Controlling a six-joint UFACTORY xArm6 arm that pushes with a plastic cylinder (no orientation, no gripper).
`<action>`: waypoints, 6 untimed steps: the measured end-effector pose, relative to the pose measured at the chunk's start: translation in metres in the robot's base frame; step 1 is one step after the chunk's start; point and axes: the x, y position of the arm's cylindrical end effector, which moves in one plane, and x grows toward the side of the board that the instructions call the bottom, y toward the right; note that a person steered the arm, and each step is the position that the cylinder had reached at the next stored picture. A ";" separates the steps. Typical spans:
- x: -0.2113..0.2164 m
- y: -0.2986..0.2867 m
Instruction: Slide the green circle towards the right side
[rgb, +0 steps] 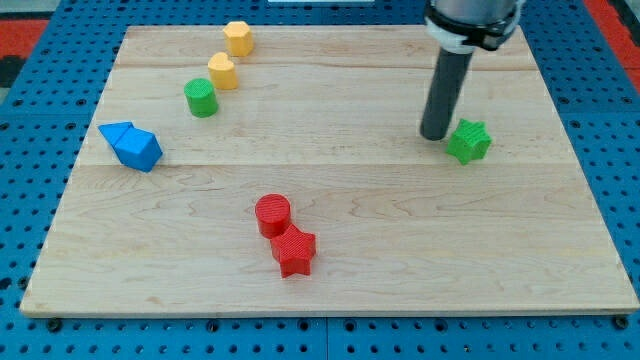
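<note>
The green circle (201, 97) is a short green cylinder at the upper left of the wooden board (400, 230). My tip (434, 136) is far to its right, at the board's upper right, just left of a green star (469, 141) and almost touching it. The rod rises from the tip to the arm's dark body at the view's top.
Two yellow blocks (223, 71) (238, 38) stand just above and right of the green circle. Two blue blocks (137, 149) (115, 133) lie together at the left. A red cylinder (272, 214) and a red star (294, 250) touch at the lower centre.
</note>
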 end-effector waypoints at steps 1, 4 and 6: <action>0.000 -0.104; -0.057 -0.326; -0.036 -0.191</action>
